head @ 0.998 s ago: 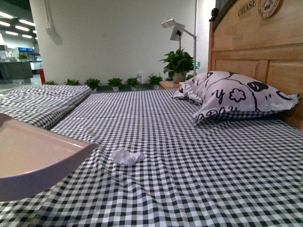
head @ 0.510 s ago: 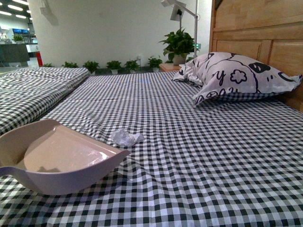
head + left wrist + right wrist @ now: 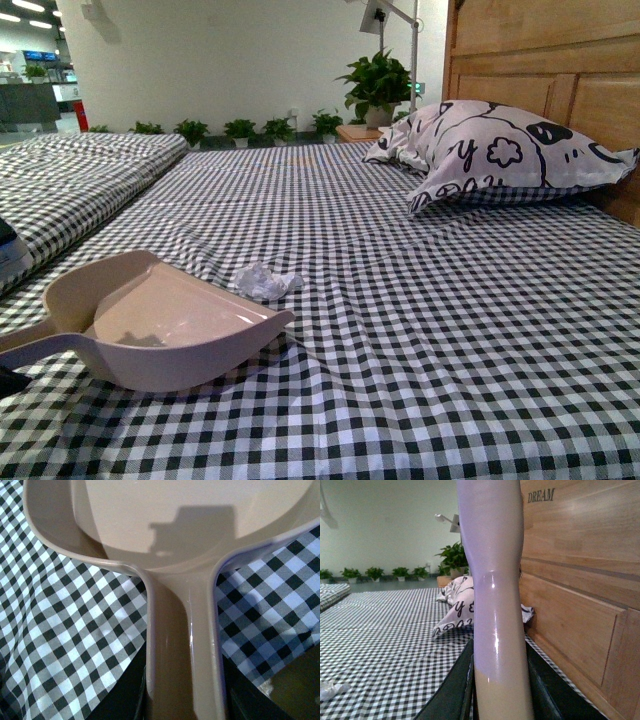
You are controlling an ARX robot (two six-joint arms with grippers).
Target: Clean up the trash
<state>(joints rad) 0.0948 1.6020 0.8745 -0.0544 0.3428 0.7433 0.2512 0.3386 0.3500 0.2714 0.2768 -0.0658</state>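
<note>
The trash (image 3: pixel 265 282), a small crumpled white wad, lies on the checked bed sheet (image 3: pixel 420 330) left of centre. It also shows far off in the right wrist view as the trash (image 3: pixel 330 690). The beige dustpan (image 3: pixel 150 320) rests on the sheet just in front of the wad, with its open lip about a hand's width short of it and nothing in its tray. My left gripper (image 3: pixel 182 700) is shut on the dustpan handle (image 3: pixel 182 645). My right gripper (image 3: pixel 500 690) is shut on the brush handle (image 3: pixel 495 580), held upright beside the headboard; the bristles are out of view.
A patterned pillow (image 3: pixel 500 150) leans against the wooden headboard (image 3: pixel 540 60) at the right. A folded checked quilt (image 3: pixel 70 180) lies along the left. Potted plants (image 3: pixel 240 130) and a lamp stand beyond the bed.
The dustpan has come down from close to the camera onto the sheet, with its lip now near the trash. The front view has tilted downward. The trash has not moved.
</note>
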